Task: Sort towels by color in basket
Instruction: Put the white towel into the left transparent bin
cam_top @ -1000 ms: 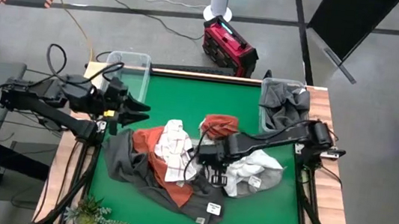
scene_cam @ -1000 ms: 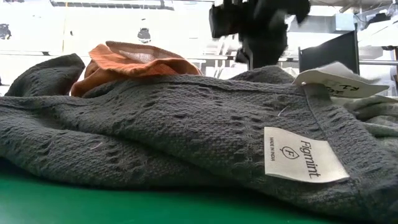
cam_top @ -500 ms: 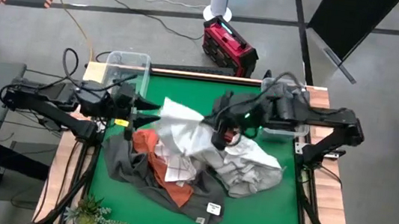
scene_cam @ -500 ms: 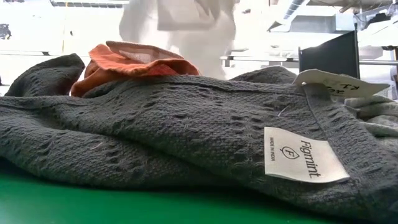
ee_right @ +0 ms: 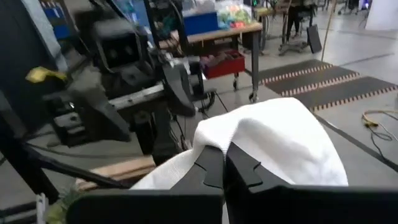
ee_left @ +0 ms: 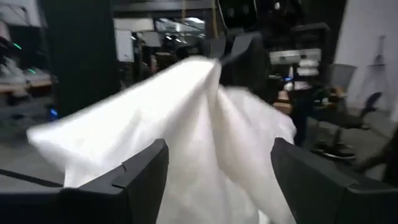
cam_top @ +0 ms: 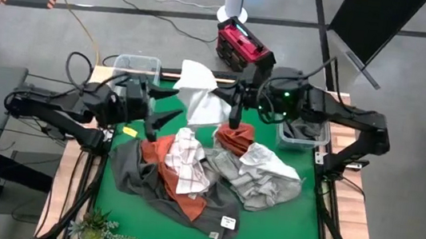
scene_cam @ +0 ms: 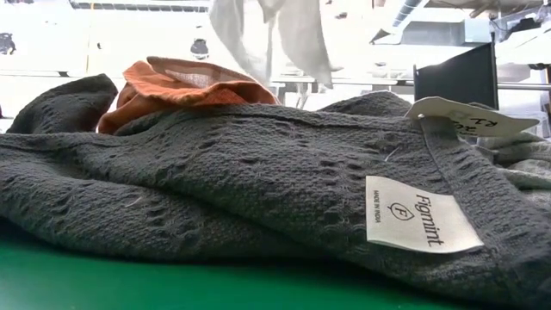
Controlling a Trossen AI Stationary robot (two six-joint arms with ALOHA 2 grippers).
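**White towel aloft, most of the pile unsorted**

A green table point(cam_top: 266, 222) sits on a grey workshop floor with cables and a red box point(cam_top: 245, 49) behind it. At far left a clear bin point(cam_top: 140, 67) looks empty. The left gripper point(cam_top: 167, 113) hovers beside it, fingers spread and holding nothing, pointed at the white towel point(cam_top: 200, 94). That towel hangs above the table's back edge, pinched in the right gripper point(cam_top: 233, 115). Below lie the checked towel point(cam_top: 186, 161), rust towel point(cam_top: 235, 136), dark grey towel point(cam_top: 142, 180) and light grey towel point(cam_top: 267, 178). The right bin point(cam_top: 304, 134) holds grey cloth. Sorting looks barely started.
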